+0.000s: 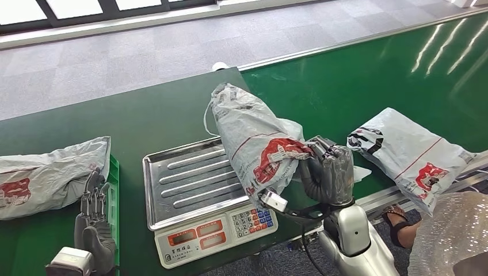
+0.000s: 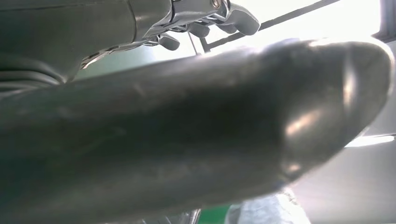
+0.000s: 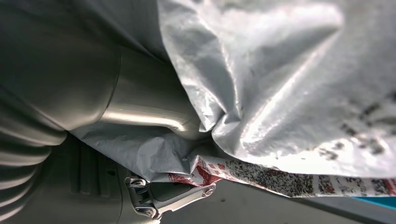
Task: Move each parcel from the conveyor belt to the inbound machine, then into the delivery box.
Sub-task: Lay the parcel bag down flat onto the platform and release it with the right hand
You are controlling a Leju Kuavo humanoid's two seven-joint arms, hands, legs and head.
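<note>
My right hand [image 1: 327,171] grips a grey plastic parcel [image 1: 253,135] with red print, held tilted over the right side of the scale's steel tray [image 1: 184,172]. In the right wrist view the parcel's crinkled film [image 3: 280,84] fills the frame against my thumb [image 3: 144,107]. A second grey parcel [image 1: 411,152] lies on the green conveyor belt [image 1: 357,75] to the right. A third parcel [image 1: 46,175] lies in the green box [image 1: 113,178] at the left. My left hand [image 1: 92,230] rests low beside that box, fingers straight and holding nothing; its wrist view is mostly filled by the thumb [image 2: 210,126].
The scale's keypad and red displays [image 1: 216,230] face me at the table's front edge. A person's sandalled foot [image 1: 397,221] and shiny clothing sit at the lower right. Grey carpet lies beyond the table.
</note>
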